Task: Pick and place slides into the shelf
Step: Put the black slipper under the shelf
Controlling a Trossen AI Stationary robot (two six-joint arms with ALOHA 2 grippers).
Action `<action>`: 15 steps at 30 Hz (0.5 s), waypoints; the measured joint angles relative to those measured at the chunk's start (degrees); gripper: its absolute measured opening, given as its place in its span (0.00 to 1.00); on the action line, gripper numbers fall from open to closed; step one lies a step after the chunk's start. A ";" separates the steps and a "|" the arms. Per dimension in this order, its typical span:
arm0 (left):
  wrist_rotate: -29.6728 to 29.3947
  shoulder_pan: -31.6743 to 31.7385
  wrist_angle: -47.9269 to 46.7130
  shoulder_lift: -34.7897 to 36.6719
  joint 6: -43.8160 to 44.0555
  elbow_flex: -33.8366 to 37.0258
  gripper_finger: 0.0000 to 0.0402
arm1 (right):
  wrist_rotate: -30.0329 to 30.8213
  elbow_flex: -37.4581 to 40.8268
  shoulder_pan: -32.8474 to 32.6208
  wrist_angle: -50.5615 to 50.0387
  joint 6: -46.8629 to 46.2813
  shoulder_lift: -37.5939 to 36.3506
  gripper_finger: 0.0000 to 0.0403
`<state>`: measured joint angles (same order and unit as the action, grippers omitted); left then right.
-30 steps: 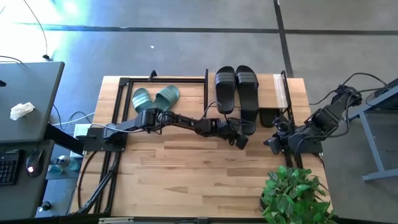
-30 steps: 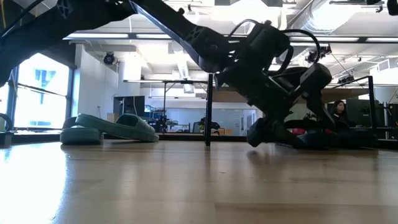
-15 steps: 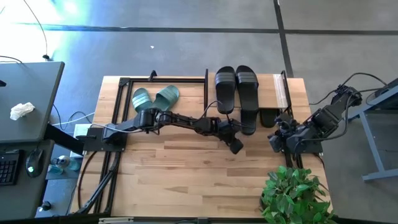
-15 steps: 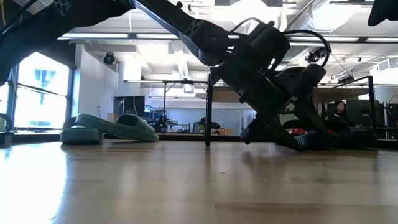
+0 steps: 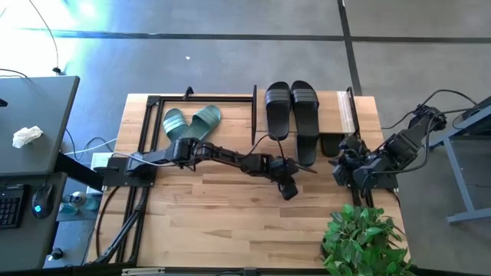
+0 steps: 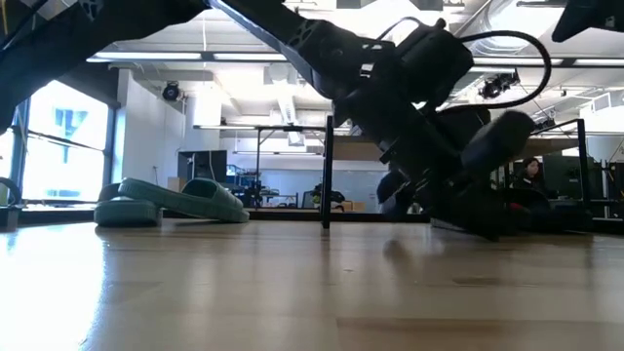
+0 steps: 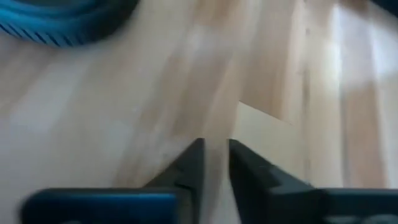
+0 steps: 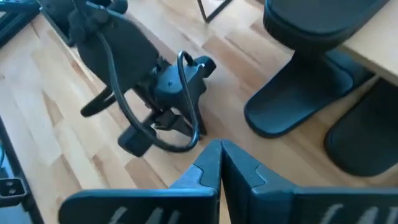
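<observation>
Two black slides [image 5: 278,111] [image 5: 304,107] lie side by side on the wooden top board [image 5: 345,111] of the shelf at the table's far right. From under the board the ends of two more black slides [image 8: 305,106] [image 8: 367,137] stick out on the table. The green pair [image 5: 192,121] lies inside the open frame at the far left. My left gripper [image 5: 289,192] [image 7: 216,149] hangs over bare table just near of the shelf, its fingers nearly together with nothing between them. My right gripper [image 5: 337,170] [image 8: 221,152] waits shut at the right edge.
An open black metal frame [image 5: 153,103] stands at the far left around the green pair. A potted plant [image 5: 364,238] fills the near right corner. Bare wood lies across the table's near half.
My left gripper has drawn back from the near end of the black slide under the shelf, toward the table's near edge and a little left, and its wrist has rolled. The slides have stayed where they were. My right wrist has turned a little in place.
</observation>
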<state>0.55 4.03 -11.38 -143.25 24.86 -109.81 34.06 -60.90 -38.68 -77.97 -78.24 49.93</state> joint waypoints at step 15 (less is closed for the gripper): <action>-7.88 2.56 -7.65 -3.45 -11.36 -10.47 0.02 | -0.24 0.00 0.00 -0.68 -1.04 -0.01 0.00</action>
<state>-7.33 6.59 -19.03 -146.71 13.50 -120.28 33.82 -60.90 -38.68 -78.65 -79.28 49.92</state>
